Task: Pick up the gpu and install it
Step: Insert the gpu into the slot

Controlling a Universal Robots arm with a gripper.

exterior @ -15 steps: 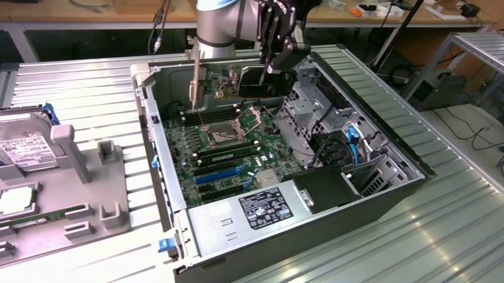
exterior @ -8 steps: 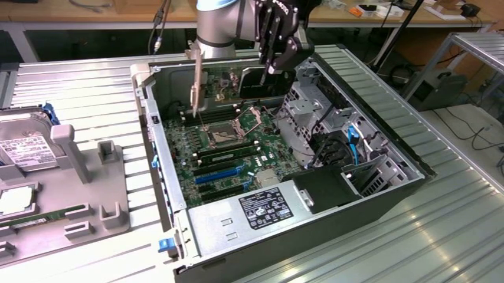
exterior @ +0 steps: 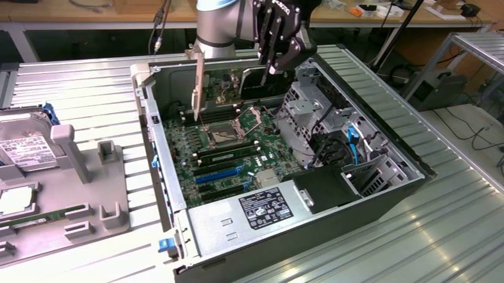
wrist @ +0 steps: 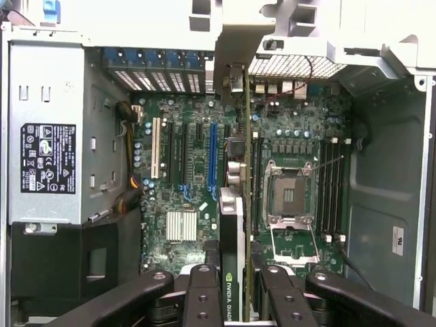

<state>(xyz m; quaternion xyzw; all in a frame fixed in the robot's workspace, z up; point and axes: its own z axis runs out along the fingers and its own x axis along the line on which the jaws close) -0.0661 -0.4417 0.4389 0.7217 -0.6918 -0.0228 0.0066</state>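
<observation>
My gripper (exterior: 272, 66) hangs over the far part of the open computer case (exterior: 162, 177), shut on the gpu (exterior: 252, 85). The card stands on edge in the air above the motherboard (exterior: 236, 153). Its silver bracket (exterior: 199, 88) hangs down at the end toward the exterior view's left, near the case's rear wall. In the wrist view the gpu (wrist: 232, 231) appears edge-on between the black fingers (wrist: 203, 296) of the gripper (wrist: 235, 283). It runs toward the rear slot openings (wrist: 163, 78), over the strip between the blue slot (wrist: 212, 157) and the CPU socket (wrist: 289, 194).
A drive cage (exterior: 315, 112) and cables stand at the case's side on the exterior view's right. The power supply (exterior: 260, 209) fills the near end. Outside, a grey fixture (exterior: 94, 183) carries a hard drive (exterior: 28, 150) and a memory stick (exterior: 43, 218).
</observation>
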